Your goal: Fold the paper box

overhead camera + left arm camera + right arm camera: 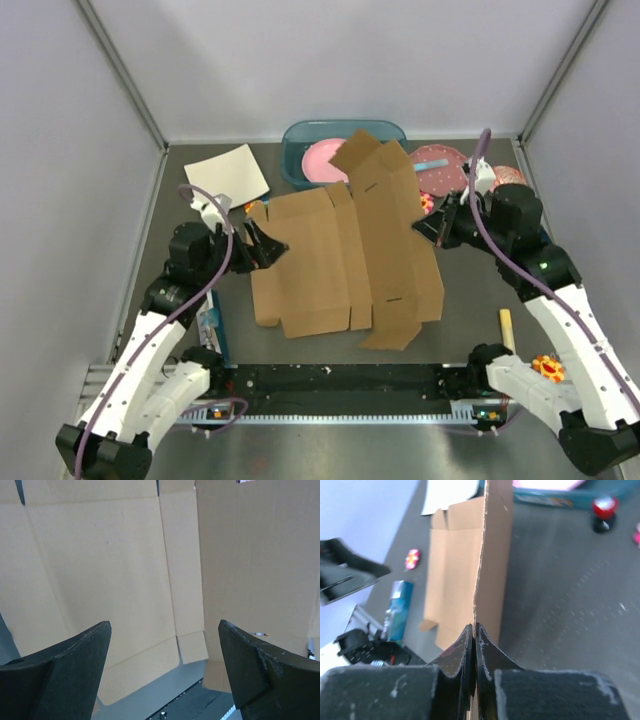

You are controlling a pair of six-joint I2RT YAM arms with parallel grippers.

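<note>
The paper box (340, 255) is a brown die-cut cardboard sheet in mid-table, its left part flat and its right panel raised at a slant. My right gripper (428, 222) is shut on the raised panel's right edge; in the right wrist view the cardboard edge (481, 570) runs straight up from between the closed fingertips (475, 626). My left gripper (262, 243) is open at the sheet's left edge. In the left wrist view its two dark fingers (75, 665) stand wide apart above the flat cardboard (100, 565), holding nothing.
A cream-white sheet (228, 172) lies at the back left. A teal tray (310, 150) with a pink plate stands behind the box, beside a pink lid (445, 170). A blue packet (212, 325) lies at left, a wooden stick (508, 328) at right.
</note>
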